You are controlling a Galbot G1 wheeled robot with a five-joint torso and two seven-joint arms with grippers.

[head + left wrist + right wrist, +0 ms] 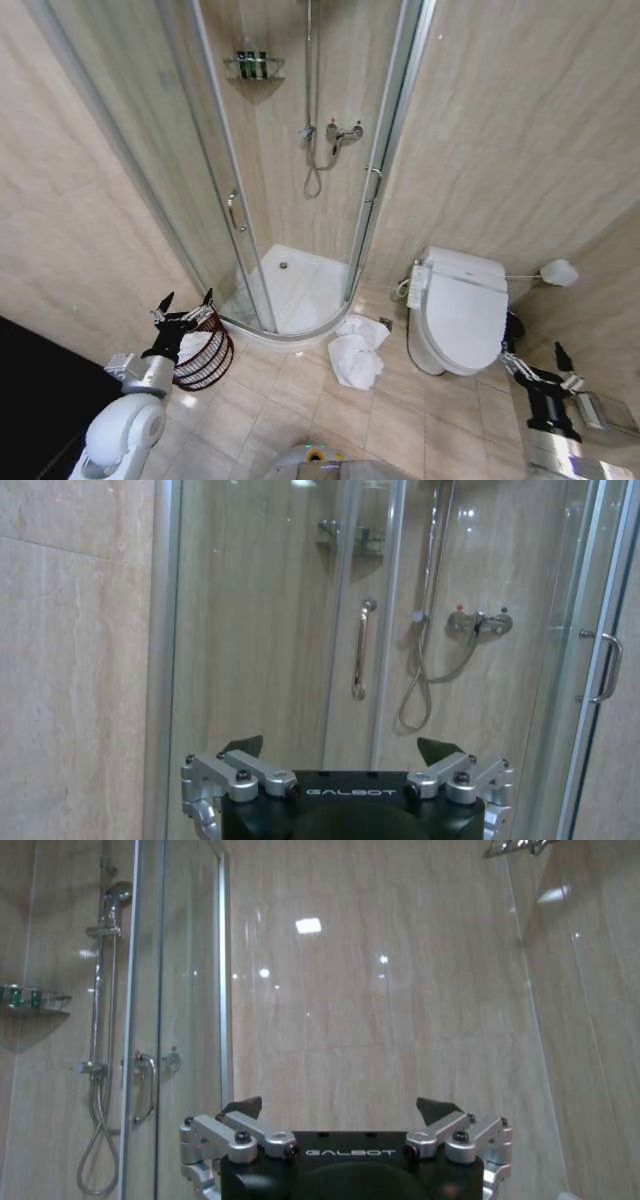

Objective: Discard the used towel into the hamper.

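- Towel (356, 352) is being left crumpled on the tiled floor (300, 400), just outside the shower stall (290, 285) and beside the toilet (458, 310); nothing is touching it.
- Hamper (205, 358) is being kept by the wall on the robot's left, near the shower's curved sill, well apart from the towel.
- Left gripper (187, 303) is being held above the hamper's rim, its fingers spread wide and nothing being carried between them.
- Right gripper (531, 356) is being held raised near the toilet on the robot's right, likewise spread wide and empty.
- Progress is being judged as barely begun: the towel is not yet being grasped, and picking it up, carrying it across and dropping it into the hamper are all being left to do.
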